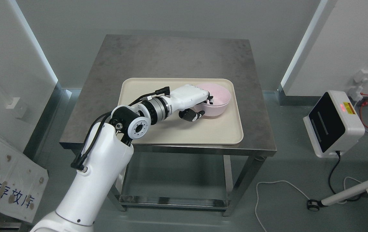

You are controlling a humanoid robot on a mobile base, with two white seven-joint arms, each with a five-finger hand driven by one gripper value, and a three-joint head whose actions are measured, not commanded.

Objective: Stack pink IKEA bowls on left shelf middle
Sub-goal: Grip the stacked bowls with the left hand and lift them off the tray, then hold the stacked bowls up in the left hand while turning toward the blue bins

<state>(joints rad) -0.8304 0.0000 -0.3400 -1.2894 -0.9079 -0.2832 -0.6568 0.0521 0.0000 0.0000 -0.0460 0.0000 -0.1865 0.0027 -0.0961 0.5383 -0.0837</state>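
1. One pale pink round plastic bowl [216,100] is seen upright on a cream rectangular plastic tray [158,133], toward the tray's far right corner.
2. The bowl's near-left rim is gripped by the left hand [196,103]: white fingers [210,100] are hooked over the rim into the bowl, while the dark thumb [191,115] is pressed against the outer wall just below.
3. The tray is laid on a grey square stainless-steel table [171,54], with bare tray surface stretching beneath and behind the wrist (toward the robot).
4. The white left arm [106,154] is extended from the lower left across the table's near edge.
5. Well to the right of the hand, a white box-shaped device with a black face [332,125] is set on the floor.
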